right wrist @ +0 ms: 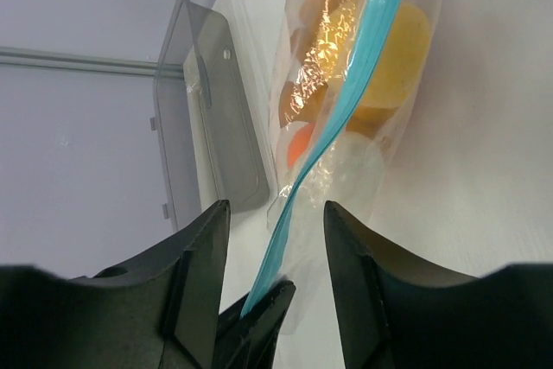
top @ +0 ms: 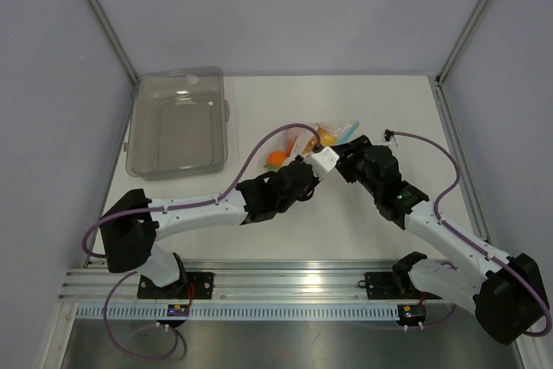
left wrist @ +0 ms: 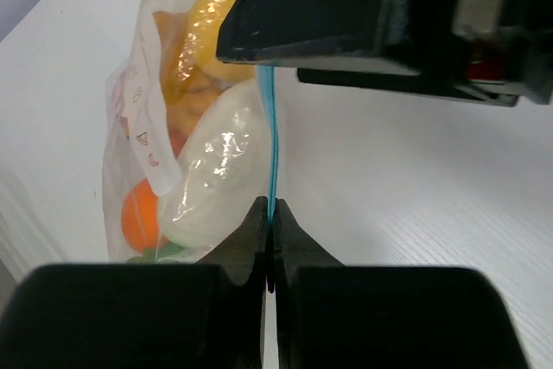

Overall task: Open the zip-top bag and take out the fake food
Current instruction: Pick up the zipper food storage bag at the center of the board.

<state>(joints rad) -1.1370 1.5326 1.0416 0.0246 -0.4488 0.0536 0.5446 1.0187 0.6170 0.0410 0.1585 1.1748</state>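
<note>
My left gripper [left wrist: 270, 213] pinches the zip-top bag [left wrist: 143, 140] by its blue strip [left wrist: 269, 127]; my right gripper [right wrist: 275, 212] stands parted astride it, fake food [left wrist: 207, 170] inside.

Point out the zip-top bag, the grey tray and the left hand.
zip-top bag [left wrist: 269, 140]: left wrist view, blue zip strip.
grey tray [top: 177, 131]: top external view, bare floor.
left hand [left wrist: 271, 218]: left wrist view, between its shut fingertips.

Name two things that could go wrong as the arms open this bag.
The left gripper is shut on the zip strip of the zip-top bag, perhaps pinching both lips together, so the seal may not part.
The right gripper stands open around the strip; pulling now would likely drag the bag.
</note>
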